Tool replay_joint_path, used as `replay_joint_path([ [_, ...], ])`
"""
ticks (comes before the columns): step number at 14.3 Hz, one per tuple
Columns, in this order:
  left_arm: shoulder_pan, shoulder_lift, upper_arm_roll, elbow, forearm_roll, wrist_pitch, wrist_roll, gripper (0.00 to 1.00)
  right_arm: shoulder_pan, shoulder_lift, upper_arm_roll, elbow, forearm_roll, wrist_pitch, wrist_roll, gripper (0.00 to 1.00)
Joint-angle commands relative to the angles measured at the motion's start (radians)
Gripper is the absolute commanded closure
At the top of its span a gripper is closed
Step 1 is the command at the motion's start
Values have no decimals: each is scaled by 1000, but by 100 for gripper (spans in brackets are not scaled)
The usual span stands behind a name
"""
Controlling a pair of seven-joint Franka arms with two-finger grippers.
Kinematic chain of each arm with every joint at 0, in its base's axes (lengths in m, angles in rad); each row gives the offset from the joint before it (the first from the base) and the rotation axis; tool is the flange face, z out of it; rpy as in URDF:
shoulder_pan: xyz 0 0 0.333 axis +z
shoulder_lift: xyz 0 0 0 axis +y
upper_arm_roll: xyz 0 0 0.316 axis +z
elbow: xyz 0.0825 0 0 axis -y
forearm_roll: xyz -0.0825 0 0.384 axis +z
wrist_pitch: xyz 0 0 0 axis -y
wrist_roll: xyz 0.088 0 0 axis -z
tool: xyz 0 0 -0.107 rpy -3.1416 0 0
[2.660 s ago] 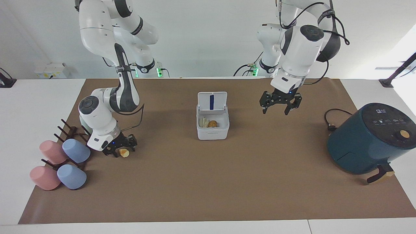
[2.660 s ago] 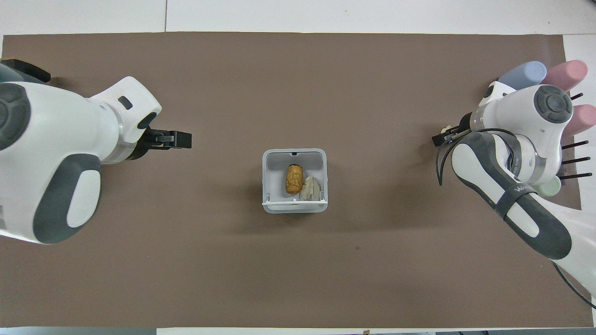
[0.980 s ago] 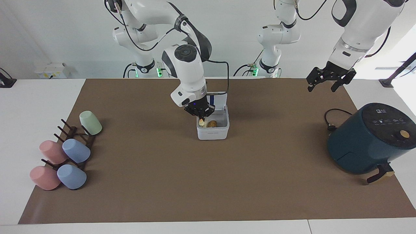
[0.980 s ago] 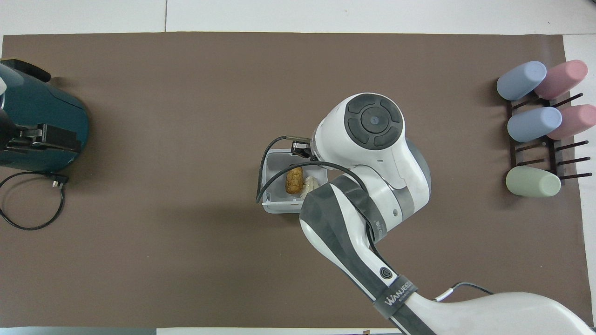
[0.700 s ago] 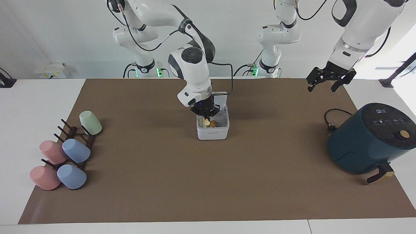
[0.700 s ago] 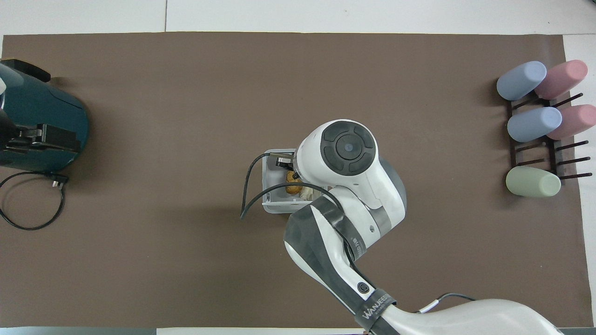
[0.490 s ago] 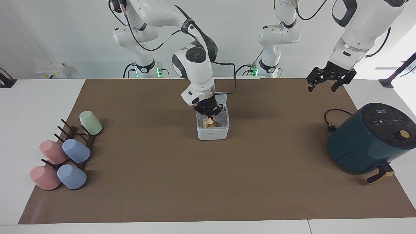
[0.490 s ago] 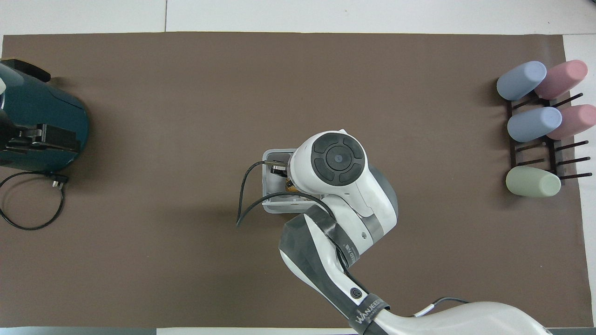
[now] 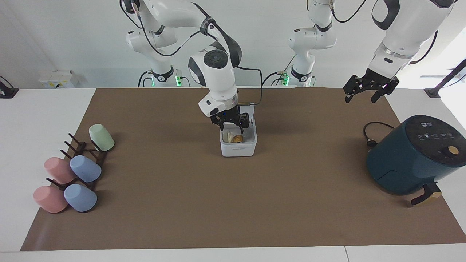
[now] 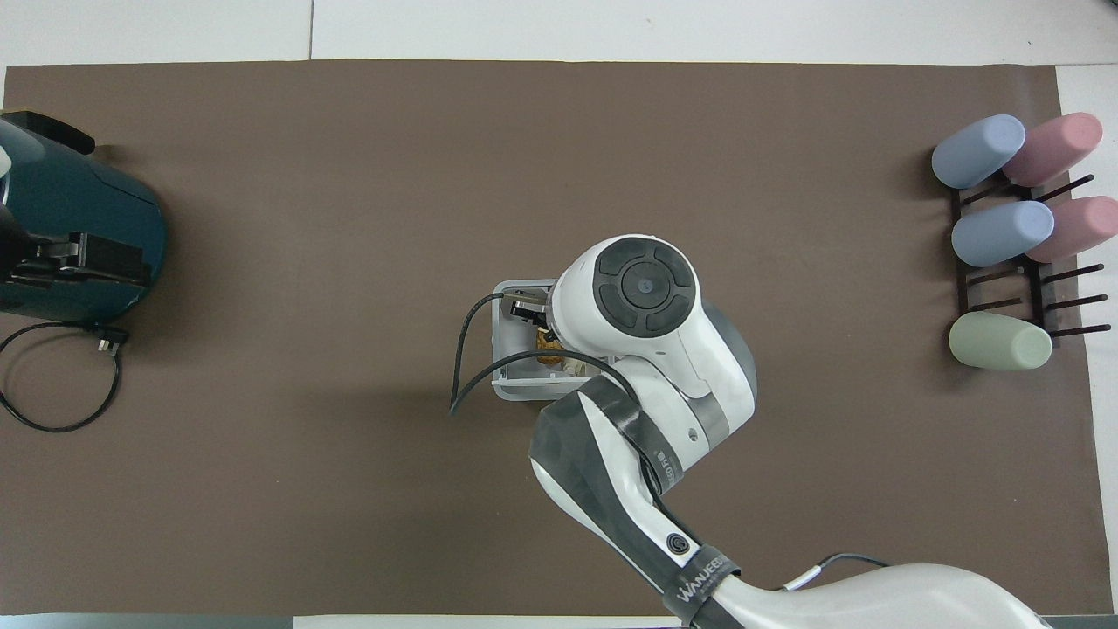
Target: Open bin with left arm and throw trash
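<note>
Now right gripper (image 9: pixel 231 124) is hanging released over the open bin (image 9: pixel 238 148) at frame centre, trash (image 9: pixel 235 138) lying inside, while left gripper (image 9: pixel 366 91) is waiting spread at upper right.

We are looking at a white bin (image 9: pixel 238 148) on a plain brown mat (image 9: pixel 233 203), holding a golden-brown scrap (image 9: pixel 239 138) and a pale one (image 9: pixel 229 136). White arms with dark grey joints are carrying black grippers. A dark teal air fryer (image 9: pixel 411 160) is showing, and pink, blue and pale green cups (image 9: pixel 85 169) are lying on a dark rack (image 9: pixel 78 147).
</note>
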Motion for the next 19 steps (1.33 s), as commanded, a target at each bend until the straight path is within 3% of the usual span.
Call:
replay_joint_path([
  [1, -2, -10, -8, -12, 16, -5, 1, 0, -39, -7, -5, 29, -3, -71, -70, 0],
  [2, -4, -10, -14, -12, 16, 1, 1, 0, -94, -7, -5, 72, -7, -130, -165, 0],
  [3, -10, -10, -19, -12, 16, 3, -2, 8, -138, -7, -6, 101, -8, -185, -245, 0],
  [4, -42, -10, -18, -15, 16, 3, -8, 59, -195, -15, -9, 121, -16, -227, -331, 0],
  [5, -75, -25, -18, -41, 16, 4, -33, 100, -252, -39, -8, 125, -31, -261, -394, 0],
  [10, -295, -149, -19, -309, 15, 234, -175, 100, -386, -159, -9, 119, -46, -426, -515, 0],
  [12, -397, -140, -21, -317, 15, 250, -272, 100, -415, -219, -8, 87, -48, -474, -551, 0],
  [14, -494, -134, -21, -329, 7, 273, -348, 100, -429, -219, -28, 105, -56, -489, -592, 0],
  [16, -557, -137, -22, -355, -13, 302, -407, 100, -417, -217, -87, 115, -60, -537, -634, 0],
  [19, -625, -134, -22, -378, -39, 374, -470, 100, -418, -262, -89, 96, -68, -554, -632, 0],
])
